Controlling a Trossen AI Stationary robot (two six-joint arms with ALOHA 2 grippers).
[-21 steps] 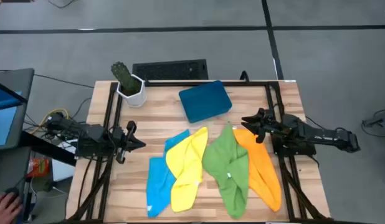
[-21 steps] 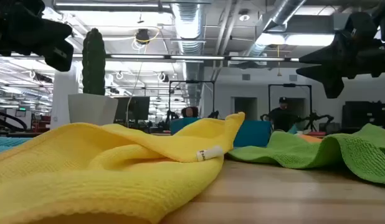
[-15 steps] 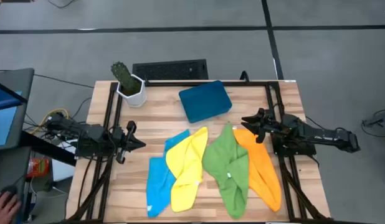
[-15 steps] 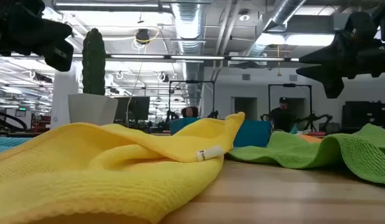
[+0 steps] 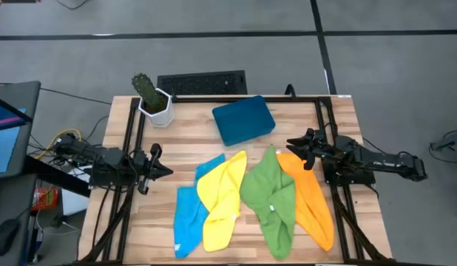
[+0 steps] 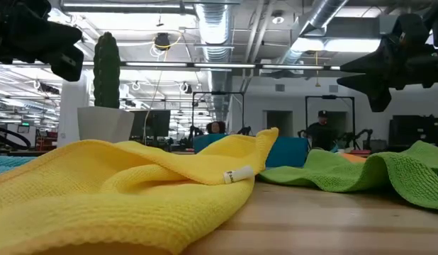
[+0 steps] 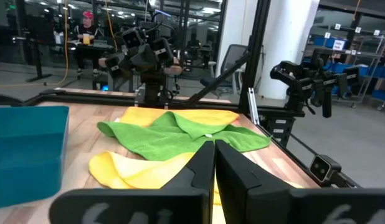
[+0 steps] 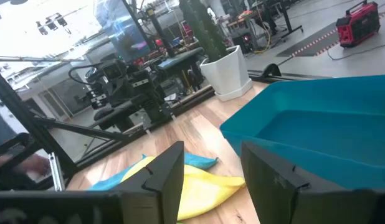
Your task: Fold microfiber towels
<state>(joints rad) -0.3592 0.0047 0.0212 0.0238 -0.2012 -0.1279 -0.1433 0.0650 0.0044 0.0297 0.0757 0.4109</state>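
Four towels lie crumpled side by side on the wooden table: light blue, yellow, green and orange, each overlapping its neighbour. My left gripper hovers at the table's left edge, shut and empty; its fingers point toward the towels. My right gripper hovers at the right edge above the orange towel's far end, open and empty, as the right wrist view shows.
A rigid dark-blue tray sits at the table's far middle. A potted cactus stands at the far left corner, a dark keyboard behind the far edge. Black frame rails run along both sides. Bare wood lies between tray and towels.
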